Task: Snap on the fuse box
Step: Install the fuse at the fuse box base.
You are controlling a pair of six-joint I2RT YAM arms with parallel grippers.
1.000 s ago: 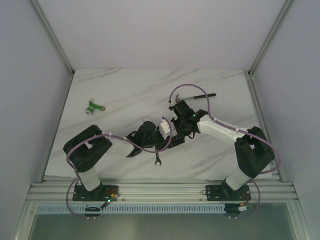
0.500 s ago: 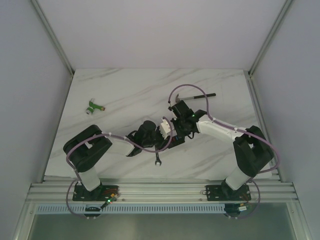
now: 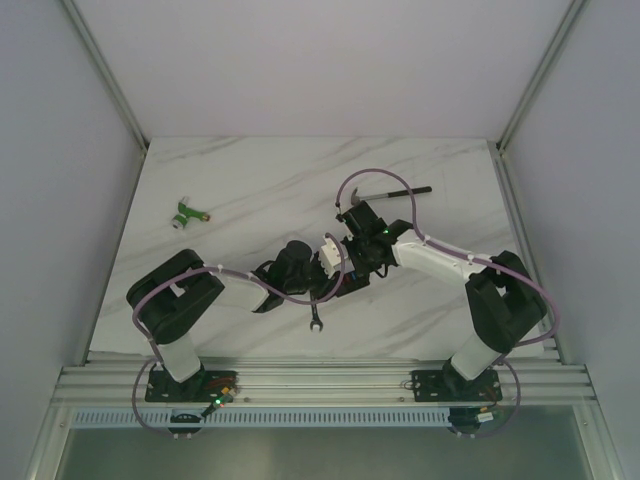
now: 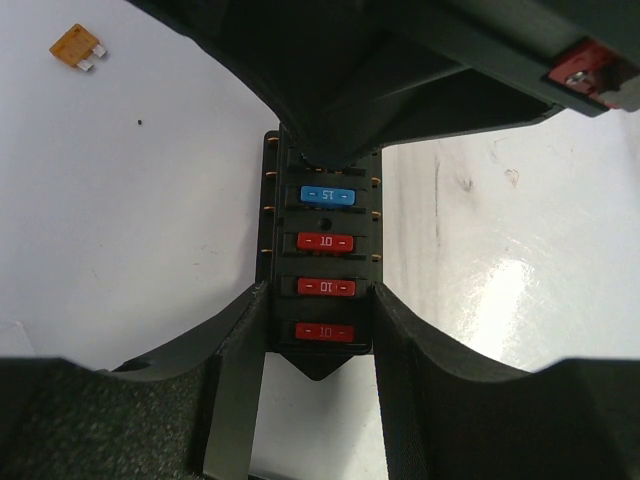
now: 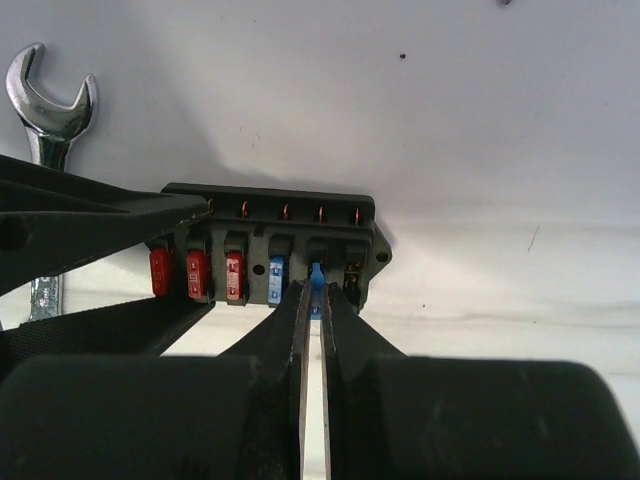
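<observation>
Fuse box (image 4: 322, 262) sits mid-surface (image 3: 250, 170) between both arms, its long sides clasped by the left tool (image 4: 320, 292). The right tool (image 5: 315, 288), pressed nearly together, pinches a blue fuse (image 5: 316, 278) at a slot near the end away from the left tool. Nothing has visibly shifted over the past second, suggesting fuses are still being seated and the snap-on waits; no clear cover shows. A hammer (image 3: 385, 192) lies just beyond, a wrench (image 3: 316, 322) just nearer, a green-and-white connector (image 3: 187, 213) far left, and a loose orange fuse (image 4: 78, 46) close by. The right tool blocks the open face.
</observation>
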